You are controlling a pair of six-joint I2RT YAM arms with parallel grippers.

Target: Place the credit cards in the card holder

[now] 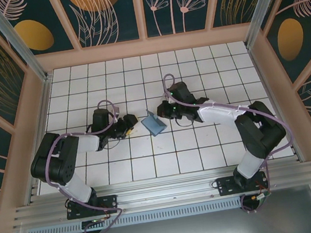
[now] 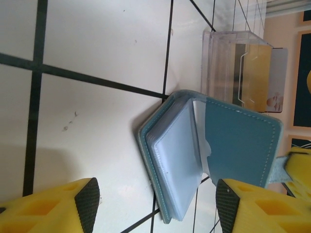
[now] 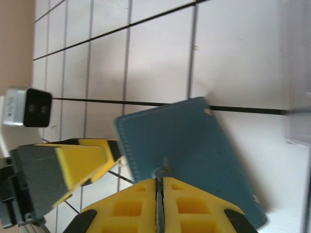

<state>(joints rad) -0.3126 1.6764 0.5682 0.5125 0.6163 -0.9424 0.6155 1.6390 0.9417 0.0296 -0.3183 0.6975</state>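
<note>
The clear card holder [image 2: 228,63] stands on the tiles beyond a teal folding wallet [image 2: 238,145]. A yellow-gold card [image 2: 255,73] shows through the holder's wall; I cannot tell if it is inside or behind. The red card is out of view. My left gripper [image 2: 158,201] is open, its pads [image 2: 88,201] standing either side of the wallet's near end without touching it. My right gripper [image 3: 158,187] is shut on the edge of the wallet's teal cover [image 3: 184,145], holding it open and tilted up. In the top view the wallet [image 1: 155,123] lies between the left gripper [image 1: 129,125] and the right gripper [image 1: 162,114].
The wallet's grey-blue sleeves [image 2: 177,155] fan out toward my left gripper. The holder's clear wall [image 3: 297,73] sits at the right edge of the right wrist view. White tiled floor [image 1: 138,78] stretches behind both arms to the pink walls [image 1: 146,47].
</note>
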